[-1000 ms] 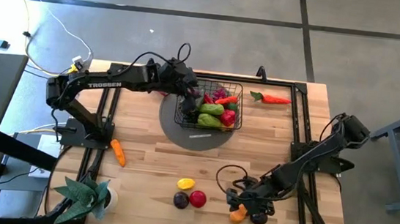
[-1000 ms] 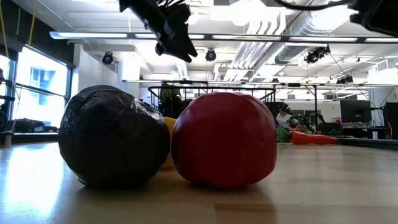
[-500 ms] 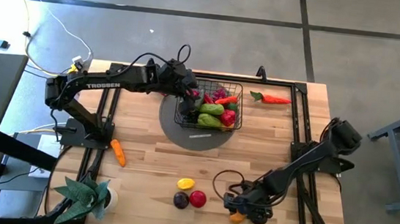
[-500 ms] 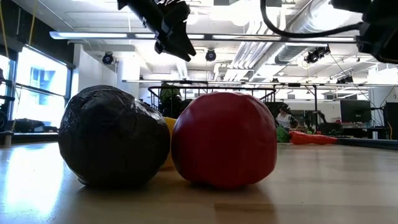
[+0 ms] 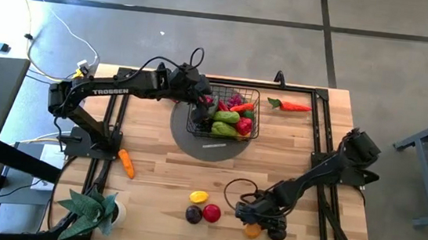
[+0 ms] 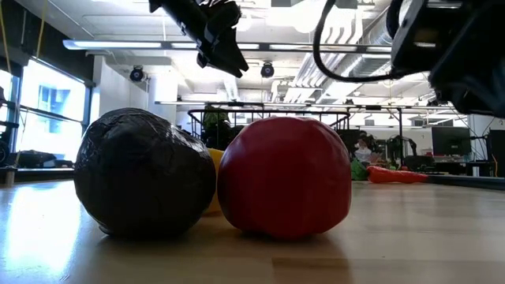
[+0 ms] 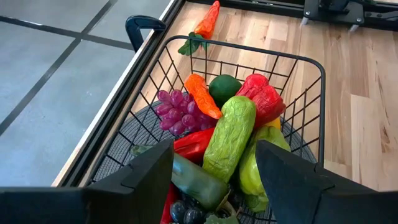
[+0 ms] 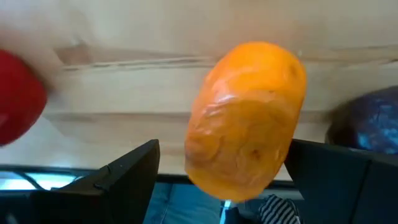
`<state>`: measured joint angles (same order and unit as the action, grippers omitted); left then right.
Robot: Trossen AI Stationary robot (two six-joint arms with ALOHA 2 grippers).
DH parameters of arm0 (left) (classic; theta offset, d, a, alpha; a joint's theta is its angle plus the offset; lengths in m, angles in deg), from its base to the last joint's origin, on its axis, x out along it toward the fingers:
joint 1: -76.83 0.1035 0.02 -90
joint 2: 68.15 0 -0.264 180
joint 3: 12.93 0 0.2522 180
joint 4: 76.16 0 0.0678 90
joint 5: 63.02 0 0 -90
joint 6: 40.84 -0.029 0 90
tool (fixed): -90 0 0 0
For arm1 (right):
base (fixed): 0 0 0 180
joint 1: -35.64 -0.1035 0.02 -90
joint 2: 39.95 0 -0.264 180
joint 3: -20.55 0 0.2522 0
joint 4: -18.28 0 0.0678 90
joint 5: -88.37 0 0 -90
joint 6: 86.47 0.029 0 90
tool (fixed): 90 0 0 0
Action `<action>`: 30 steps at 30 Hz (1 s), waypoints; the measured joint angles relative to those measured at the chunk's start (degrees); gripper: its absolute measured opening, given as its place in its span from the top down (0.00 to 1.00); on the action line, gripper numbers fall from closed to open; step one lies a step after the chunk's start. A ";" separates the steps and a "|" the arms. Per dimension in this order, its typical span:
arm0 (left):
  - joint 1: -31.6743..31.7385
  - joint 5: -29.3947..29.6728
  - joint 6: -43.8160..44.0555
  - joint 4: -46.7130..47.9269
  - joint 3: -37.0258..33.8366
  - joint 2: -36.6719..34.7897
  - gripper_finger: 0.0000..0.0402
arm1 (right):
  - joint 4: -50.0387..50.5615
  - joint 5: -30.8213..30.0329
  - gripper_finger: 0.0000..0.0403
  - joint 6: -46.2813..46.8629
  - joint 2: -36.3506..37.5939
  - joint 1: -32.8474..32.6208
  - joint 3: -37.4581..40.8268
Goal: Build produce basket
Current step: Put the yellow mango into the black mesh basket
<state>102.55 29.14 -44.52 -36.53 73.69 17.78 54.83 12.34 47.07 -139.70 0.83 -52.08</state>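
The right pincer [image 5: 250,220] is held open astride a rounded orange toy fruit [image 8: 249,127] on the wooden table [image 5: 155,162]; closure should be centred. The open left pincer [image 5: 203,97] hovers over the square black wire-mesh basket [image 5: 257,100], already filled with produce.

A leafy potted plant [image 5: 89,209] and a round grey mat [image 5: 210,145] sit on the wooden table [image 5: 162,170].

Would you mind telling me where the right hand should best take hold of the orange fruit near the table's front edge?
Grip the orange fruit across its narrower middle, coming down from above. It lies free on the wood between the right hand's open fingers, with a dark purple fruit close beside it, so keep the fingers clear of that.
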 joint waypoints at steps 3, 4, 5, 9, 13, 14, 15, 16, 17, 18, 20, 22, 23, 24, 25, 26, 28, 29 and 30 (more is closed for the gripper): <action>0.00 0.00 -0.02 -0.01 0.00 0.00 0.46 | 0.00 0.25 0.21 0.00 -0.97 0.41 0.00; 0.00 0.00 -0.02 -0.01 0.00 0.00 0.46 | -0.01 0.25 0.21 0.00 -1.26 0.59 0.00; 0.00 0.00 -0.03 -0.03 0.00 0.00 0.46 | -0.24 0.27 0.21 -0.01 -1.55 0.77 0.00; 0.00 0.00 -1.60 -0.05 0.00 0.02 0.46 | -0.86 0.42 0.24 -0.66 -2.34 1.47 0.00; 0.00 0.00 -2.08 -0.10 0.00 0.07 0.46 | -0.83 -0.13 0.38 -2.05 -2.56 2.22 0.00; 0.00 0.00 -2.10 -0.11 0.00 0.07 0.46 | -0.87 -0.62 0.42 -2.44 -2.56 2.48 0.00; 0.00 0.00 -2.12 -0.10 0.00 0.07 0.46 | -0.92 -0.98 0.46 -2.88 -2.56 2.70 0.00; 0.00 0.00 -2.10 -0.10 0.00 0.07 0.46 | -1.05 -1.30 0.51 -3.55 -2.55 2.94 0.00; 0.00 0.00 -2.08 -0.10 0.00 0.07 0.46 | -1.08 -1.44 0.55 -4.47 -2.54 3.16 0.00; 0.00 0.00 -2.10 -0.10 0.00 0.07 0.46 | -1.08 -1.44 0.58 -5.42 -2.54 3.41 0.00; 0.00 0.00 -2.10 -0.10 0.00 0.07 0.46 | -1.10 -1.52 0.60 -7.81 -2.49 4.00 0.00; 0.00 0.00 -2.08 -0.10 0.00 0.07 0.46 | -0.94 -2.67 0.60 -9.80 -2.16 4.59 0.00; 0.00 0.00 -2.08 -0.10 0.00 0.07 0.46 | -0.92 -4.02 0.60 -10.81 -1.89 4.89 0.00; 0.00 0.00 -2.08 -0.10 0.00 0.07 0.46 | -0.81 -5.84 0.60 -11.61 -1.46 5.22 0.00; 0.02 0.00 -2.05 -0.07 0.00 0.07 0.46 | -0.62 -7.81 0.60 -12.71 -0.93 5.65 0.02; 0.00 0.00 -2.01 -0.07 0.00 0.07 0.46 | -0.76 -9.45 0.60 -13.82 -0.30 6.18 0.02; 0.00 0.00 -1.95 0.03 0.00 0.07 0.46 | -0.58 -11.97 0.59 -16.48 0.94 7.65 0.02; 0.00 -0.01 -1.92 0.04 0.00 0.07 0.46 | -0.53 -12.70 0.58 -18.25 1.41 8.52 0.02; 0.00 -0.03 -1.86 0.07 0.00 0.07 0.46 | -0.44 -13.05 0.58 -20.03 1.80 9.48 0.02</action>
<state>102.55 29.11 -46.39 -36.46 73.69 17.85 54.40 -0.70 27.04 -137.89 10.31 -52.06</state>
